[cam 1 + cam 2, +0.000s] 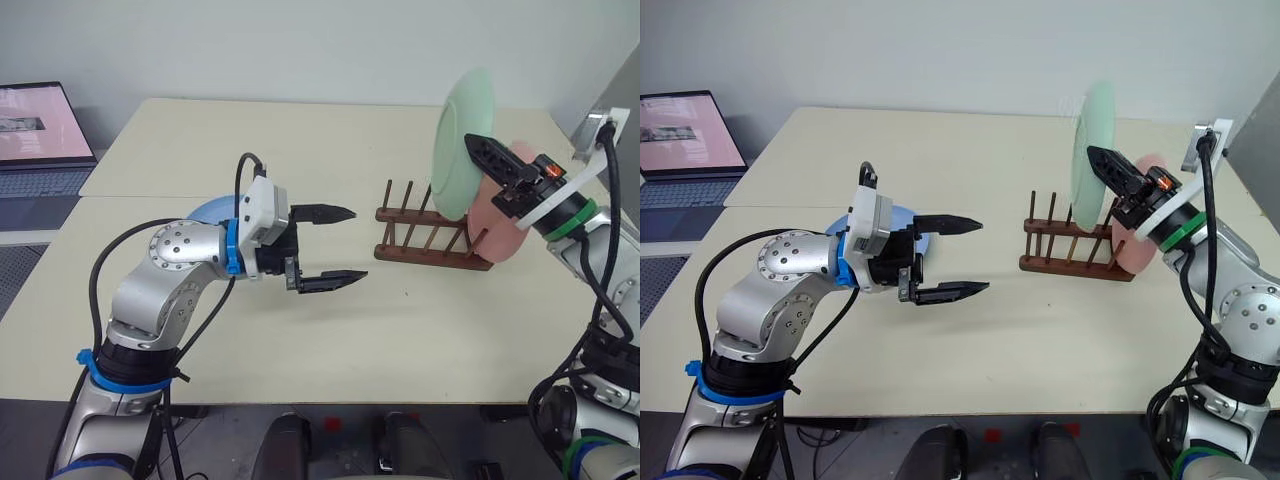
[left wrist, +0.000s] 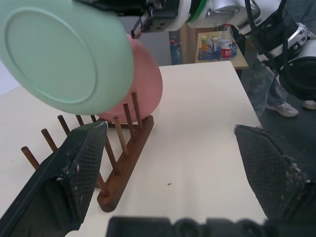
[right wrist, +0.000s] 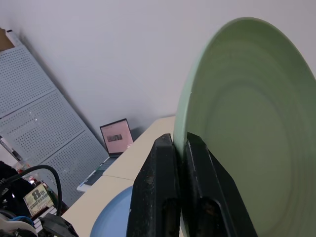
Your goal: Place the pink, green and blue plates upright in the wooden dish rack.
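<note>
Left eye view: right gripper (image 1: 487,152) raised above the right end of the wooden dish rack (image 1: 430,237), fingers clamped on the rim of the green plate (image 1: 462,140). Plate held upright in the air, edge toward the camera, lower rim hanging over the pegs near the right end; whether touching the pegs, could not tell. Pink plate (image 1: 493,225) stood on edge in the last slot at the right end of the rack, just behind and below the green one, partly covered by the gripper. Blue plate (image 1: 210,210) lay flat on the cream table (image 1: 420,330), mostly hidden behind the left arm, well apart from the rack.

Left gripper (image 1: 338,246) hovered level over the table, to the left of the rack, pointed toward it, black fingers spread wide with nothing between them. Laptop (image 1: 40,140) with a pink screen sat at the far left on a lower surface beside the table.

Left wrist view: two mesh-textured fingers (image 2: 79,168) wide apart, rack seen between them with the pink plate (image 2: 145,86) in it and the green plate (image 2: 66,54) held just above the pegs.

Right wrist view: two fingers (image 3: 163,197) pressed tight on the rim of the green plate (image 3: 252,128), part of the blue plate (image 3: 116,217) below.
</note>
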Controlling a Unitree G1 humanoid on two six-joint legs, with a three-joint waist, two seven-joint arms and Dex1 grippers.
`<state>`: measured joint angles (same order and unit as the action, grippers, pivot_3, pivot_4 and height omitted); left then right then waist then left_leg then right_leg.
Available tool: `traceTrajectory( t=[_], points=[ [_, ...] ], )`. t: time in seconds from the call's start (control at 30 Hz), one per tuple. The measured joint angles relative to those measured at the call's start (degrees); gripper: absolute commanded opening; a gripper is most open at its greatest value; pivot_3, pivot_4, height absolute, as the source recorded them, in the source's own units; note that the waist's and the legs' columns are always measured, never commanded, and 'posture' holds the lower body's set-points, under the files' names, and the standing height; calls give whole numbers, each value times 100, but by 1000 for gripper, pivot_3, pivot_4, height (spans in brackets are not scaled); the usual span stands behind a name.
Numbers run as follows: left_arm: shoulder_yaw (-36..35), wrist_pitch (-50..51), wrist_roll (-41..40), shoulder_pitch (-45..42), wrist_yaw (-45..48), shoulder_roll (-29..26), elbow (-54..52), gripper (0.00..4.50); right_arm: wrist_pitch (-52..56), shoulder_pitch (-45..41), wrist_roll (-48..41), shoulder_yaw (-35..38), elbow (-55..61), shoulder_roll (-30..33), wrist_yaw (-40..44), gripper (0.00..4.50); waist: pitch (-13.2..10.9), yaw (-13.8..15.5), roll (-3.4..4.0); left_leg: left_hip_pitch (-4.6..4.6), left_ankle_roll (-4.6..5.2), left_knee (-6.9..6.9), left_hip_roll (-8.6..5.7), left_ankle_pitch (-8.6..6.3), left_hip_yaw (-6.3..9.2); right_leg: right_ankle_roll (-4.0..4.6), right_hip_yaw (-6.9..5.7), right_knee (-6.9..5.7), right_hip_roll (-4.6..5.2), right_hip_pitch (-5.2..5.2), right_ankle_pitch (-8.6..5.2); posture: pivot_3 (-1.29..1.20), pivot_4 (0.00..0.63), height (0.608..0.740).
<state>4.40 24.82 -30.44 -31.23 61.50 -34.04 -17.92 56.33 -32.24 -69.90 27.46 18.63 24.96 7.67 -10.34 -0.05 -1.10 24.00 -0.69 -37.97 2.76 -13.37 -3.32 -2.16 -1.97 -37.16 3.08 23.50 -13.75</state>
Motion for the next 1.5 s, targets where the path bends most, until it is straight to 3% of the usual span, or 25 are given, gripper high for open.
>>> traceTrajectory(
  t=[0.53, 0.63, 0.83, 0.97, 1.1, 1.27, 1.5],
  points=[
    [21, -29, 5, -29, 44, 70, 3, 4500, -88, 171, -42, -201, -322, 113, -227, 37, 0, -2, 0, 0, 0, 2, 0, 0, 0, -1, -1, 2, 0, 1, 0, 0, 150, 740],
    [34, -30, 5, -30, 43, 94, 3, 4500, -96, 171, 111, -300, -329, 243, -270, 811, 0, 0, 0, 1, 0, 2, -1, 0, 0, -1, 0, 4, 0, 0, 0, 0, 150, 740],
    [39, -19, 2, -34, 43, 121, 3, 4500, -216, 113, 500, -403, -358, 529, -255, 2871, 0, -1, 0, 1, 0, 2, -1, 0, 0, -1, -1, 3, -1, 2, -1, 0, 150, 740],
    [35, 30, -12, -44, 13, 120, 3, 4500, -487, -55, 1037, -507, -342, 1040, 31, 4353, 0, 3, 0, 4, 0, 2, -2, 0, -1, -2, 0, 8, 0, 2, -1, 0, 150, 740],
    [-76, 255, -76, -34, -274, 97, -6, 4500, -973, -47, 1861, -935, -202, 1832, 862, 4456, -1, 1, 0, 4, 1, 5, -2, -1, 2, -3, 1, 10, 0, 6, -2, 0, 150, 740],
    [-795, 464, 89, 337, -1217, -82, -44, 4500, -1591, 103, 2535, -1578, 300, 2864, 2563, 4456, -1, -29, 0, -3, 1, 9, 3, -1, 10, -25, 7, 10, -3, 6, -16, 0, 150, 740],
    [-2074, 854, 307, 1334, -2797, 6, -67, 4500, -2049, -115, 2980, -2402, 322, 2957, 4031, 4456, -3, -19, -4, -7, 0, 0, 6, -1, 6, -26, 6, 6, 3, 4, -15, 0, 150, 740]
  ],
)
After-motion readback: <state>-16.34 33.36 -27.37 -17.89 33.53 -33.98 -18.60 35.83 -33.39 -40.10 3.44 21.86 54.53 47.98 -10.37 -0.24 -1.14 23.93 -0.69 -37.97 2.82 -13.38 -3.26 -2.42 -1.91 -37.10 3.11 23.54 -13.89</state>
